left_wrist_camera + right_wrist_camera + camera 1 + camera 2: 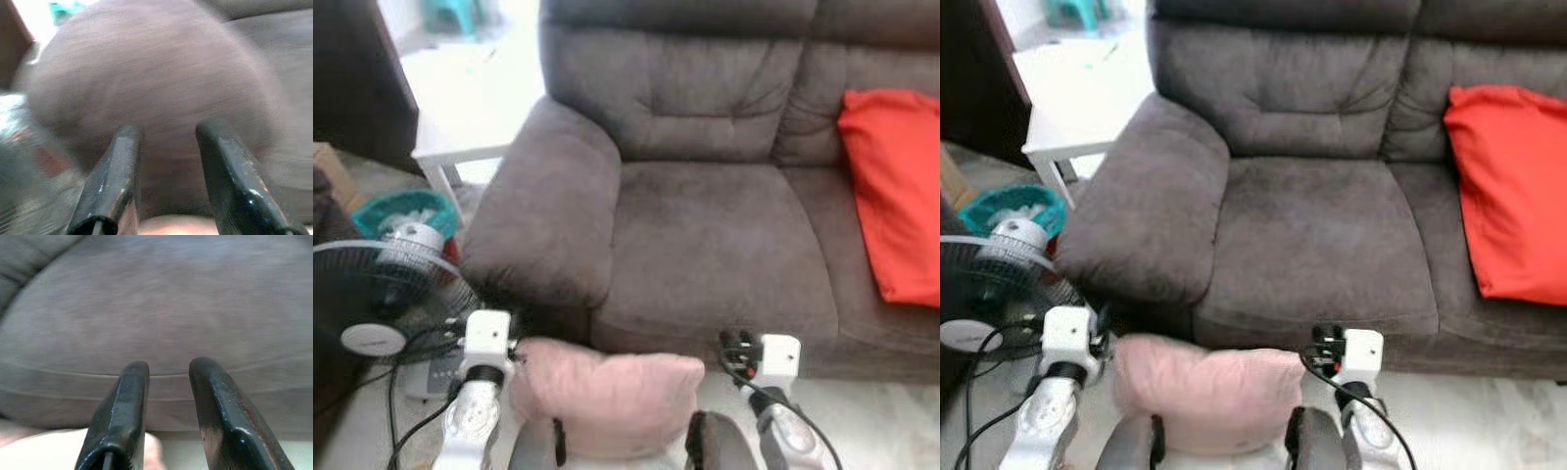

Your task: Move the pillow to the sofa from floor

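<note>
Both grippers, left [556,441] and right [697,443], were close to the ends of the pink pillow [607,397], held just in front of the sofa [705,245] below its seat edge. Each pair of fingers was seen parted, clamped on nothing. Soft and light, the pillow was judged best squeezed from both ends.

Both silver arms raised forward, low in head views. Left gripper [168,142] with fingers parted, a gap between. Right gripper [166,377] same, black fingers [122,416] apart, pointing forward.
</note>
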`<state>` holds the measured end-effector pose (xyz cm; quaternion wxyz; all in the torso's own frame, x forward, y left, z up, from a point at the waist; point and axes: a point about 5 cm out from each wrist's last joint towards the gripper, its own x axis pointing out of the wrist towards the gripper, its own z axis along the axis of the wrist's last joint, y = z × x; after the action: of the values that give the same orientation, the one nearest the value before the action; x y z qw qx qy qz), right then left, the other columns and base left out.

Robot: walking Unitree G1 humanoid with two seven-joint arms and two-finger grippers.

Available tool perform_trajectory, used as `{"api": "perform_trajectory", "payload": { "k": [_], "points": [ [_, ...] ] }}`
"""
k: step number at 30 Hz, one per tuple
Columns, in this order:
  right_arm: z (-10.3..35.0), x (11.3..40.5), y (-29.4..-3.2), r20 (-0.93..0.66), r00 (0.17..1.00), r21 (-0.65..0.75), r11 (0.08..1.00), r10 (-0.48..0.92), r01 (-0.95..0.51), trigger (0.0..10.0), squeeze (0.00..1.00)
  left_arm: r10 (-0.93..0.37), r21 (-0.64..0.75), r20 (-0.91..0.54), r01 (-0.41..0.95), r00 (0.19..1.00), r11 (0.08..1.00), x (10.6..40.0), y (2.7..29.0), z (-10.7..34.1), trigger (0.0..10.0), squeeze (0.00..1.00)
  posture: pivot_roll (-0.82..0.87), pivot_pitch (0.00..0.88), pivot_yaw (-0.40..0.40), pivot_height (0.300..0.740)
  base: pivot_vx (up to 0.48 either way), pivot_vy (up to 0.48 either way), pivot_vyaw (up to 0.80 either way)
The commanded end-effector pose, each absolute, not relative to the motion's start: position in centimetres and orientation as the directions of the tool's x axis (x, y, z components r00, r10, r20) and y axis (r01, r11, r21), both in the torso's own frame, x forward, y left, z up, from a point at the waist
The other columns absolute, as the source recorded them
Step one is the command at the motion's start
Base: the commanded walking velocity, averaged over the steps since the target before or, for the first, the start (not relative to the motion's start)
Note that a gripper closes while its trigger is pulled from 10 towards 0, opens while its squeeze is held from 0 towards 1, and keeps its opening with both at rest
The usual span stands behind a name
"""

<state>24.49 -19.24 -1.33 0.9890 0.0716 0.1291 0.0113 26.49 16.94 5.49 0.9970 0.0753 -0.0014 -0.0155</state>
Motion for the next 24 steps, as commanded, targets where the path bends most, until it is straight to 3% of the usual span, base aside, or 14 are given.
{"api": "perform_trajectory", "payload": {
  "k": [1,18,24],
  "points": [
    [-0.9,24.5,-19.0,-0.216,0.976,0.152,0.988,0.036,-0.003,10.0,0.00,-0.029,0.180,-0.037,0.035,0.999,0.983,25.6,17.8,4.7,10.0,0.00,0.10,0.038,-0.053,0.560,0.000,0.000,0.00],
    [-1.4,23.3,-20.2,-0.223,0.974,0.154,0.988,0.042,-0.007,10.0,0.00,0.020,0.177,-0.052,-0.010,0.998,0.984,25.4,18.4,4.3,10.0,0.00,0.10,0.033,-0.052,0.560,0.000,0.000,0.00],
    [-1.2,24.2,-19.0,-0.219,0.974,0.159,0.987,0.052,-0.016,10.0,0.00,0.066,0.150,-0.067,-0.055,0.996,0.987,25.5,18.9,4.1,10.0,0.00,0.10,0.031,-0.053,0.520,0.000,0.000,0.00]
  ]
}}
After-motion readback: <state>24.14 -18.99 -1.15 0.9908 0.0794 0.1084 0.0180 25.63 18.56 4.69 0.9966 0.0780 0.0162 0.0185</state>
